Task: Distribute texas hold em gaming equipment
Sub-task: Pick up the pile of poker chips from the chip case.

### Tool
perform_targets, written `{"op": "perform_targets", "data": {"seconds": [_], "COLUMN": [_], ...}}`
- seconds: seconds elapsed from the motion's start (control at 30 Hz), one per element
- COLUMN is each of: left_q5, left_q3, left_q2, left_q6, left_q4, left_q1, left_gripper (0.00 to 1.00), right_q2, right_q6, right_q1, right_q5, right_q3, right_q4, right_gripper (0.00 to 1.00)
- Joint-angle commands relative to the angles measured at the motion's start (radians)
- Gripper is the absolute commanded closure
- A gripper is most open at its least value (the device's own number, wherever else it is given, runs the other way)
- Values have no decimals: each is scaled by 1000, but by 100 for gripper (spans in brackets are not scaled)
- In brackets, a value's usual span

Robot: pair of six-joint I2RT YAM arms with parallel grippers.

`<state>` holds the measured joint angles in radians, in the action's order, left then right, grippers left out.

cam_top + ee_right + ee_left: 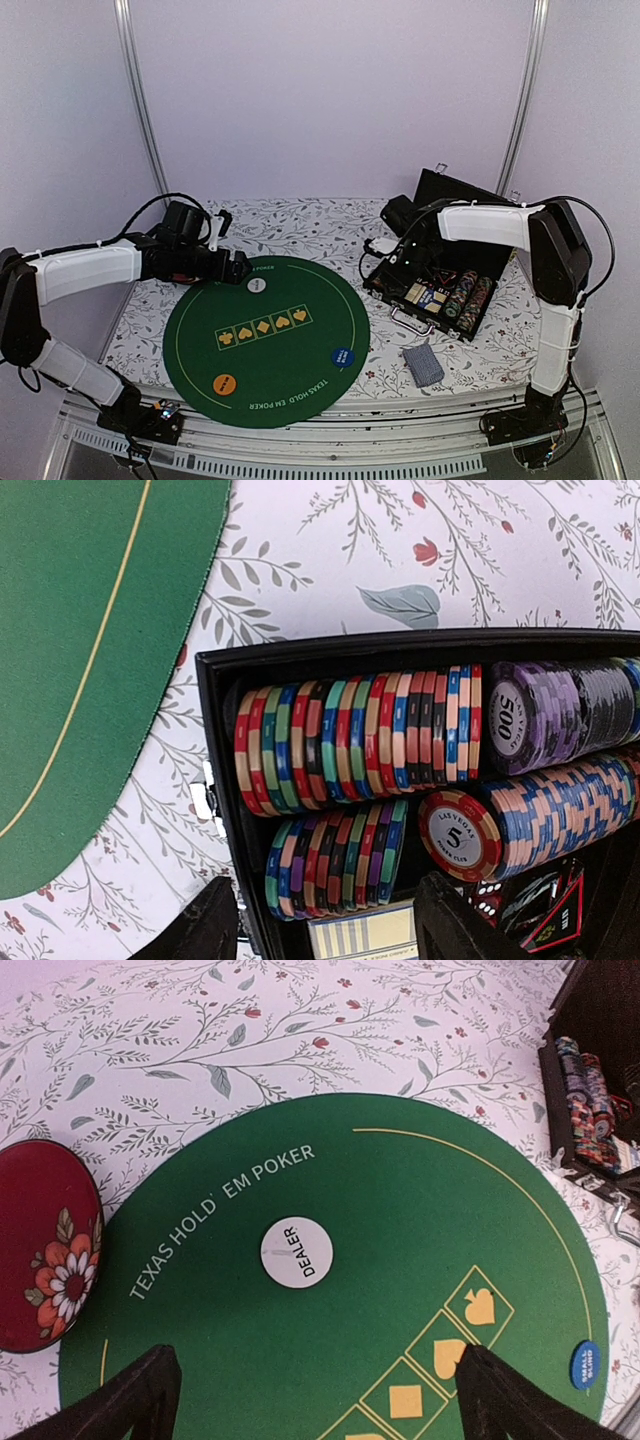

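Counter (130, 330) under a white floral cloth.

Far left: one dark red round disc with a painted flower (45, 1250), flat on the cloth, just beside the rim of one round green felt poker mat (420, 1220). Cannot tell if they touch.

Three buttons lie on the mat, well apart:
- one white round "DEALER" button (296, 1250), near the far rim
- one orange round button (226, 383), near-left
- one blue round "SMALL BLIND" button (585, 1363), near-right

Five yellow suit boxes are printed across the mat's centre.

Left end effector (315, 1400): fingers (135, 1400) spread wide, nothing between them, touching nothing. It hovers over the far-left part of the mat, with the white button just ahead of it.

Right of the mat: one deck of blue-grey patterned playing cards (423, 363), flat on the cloth near the counter's front edge, apart from the mat. Just beyond it stands one open black hard case (400, 645), lid up, with a strip of cloth between it and the mat rim.

Striped poker chips (355, 740) stand on edge in the case, four rows in the right wrist view:
- two multicoloured rows at left, one above the other
- one purple-and-black row marked "500"
- one red, blue and peach row marked "5"

Right end effector (325, 930): part open over the case's left end, holding nothing, with the lower multicoloured row between its fingers in view. Cannot tell if it touches the chips.

The mat's near rim runs close to the counter's front edge.
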<state>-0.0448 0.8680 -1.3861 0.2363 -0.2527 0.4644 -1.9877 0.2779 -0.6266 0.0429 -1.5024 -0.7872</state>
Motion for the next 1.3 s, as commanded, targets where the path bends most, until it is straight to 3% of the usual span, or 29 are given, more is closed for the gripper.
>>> {"op": "perform_targets", "data": {"seconds": [0.0,0.4,1.13,1.27], "left_q5": [-6,-6,5,2], "left_q3": [23,22,22,25], "left_q2": [-4,-4,-2,-4], "left_q6": [-10,-11,-14,-14], "left_q4": [-13,-11,-12,-13], "left_q1": [0,0,0,0], "left_gripper": [2,2,2,2], "right_q2": [-35,-43,-72,-85], "right_q6": [10,24,34,21], "right_q1": [14,51,74,73], "right_q5": [-1,-73,-183,-155], "right_q3": [-19,-5,46,39], "right_q4": [-2,24,50,62], "right_gripper": [41,53,54,58]}}
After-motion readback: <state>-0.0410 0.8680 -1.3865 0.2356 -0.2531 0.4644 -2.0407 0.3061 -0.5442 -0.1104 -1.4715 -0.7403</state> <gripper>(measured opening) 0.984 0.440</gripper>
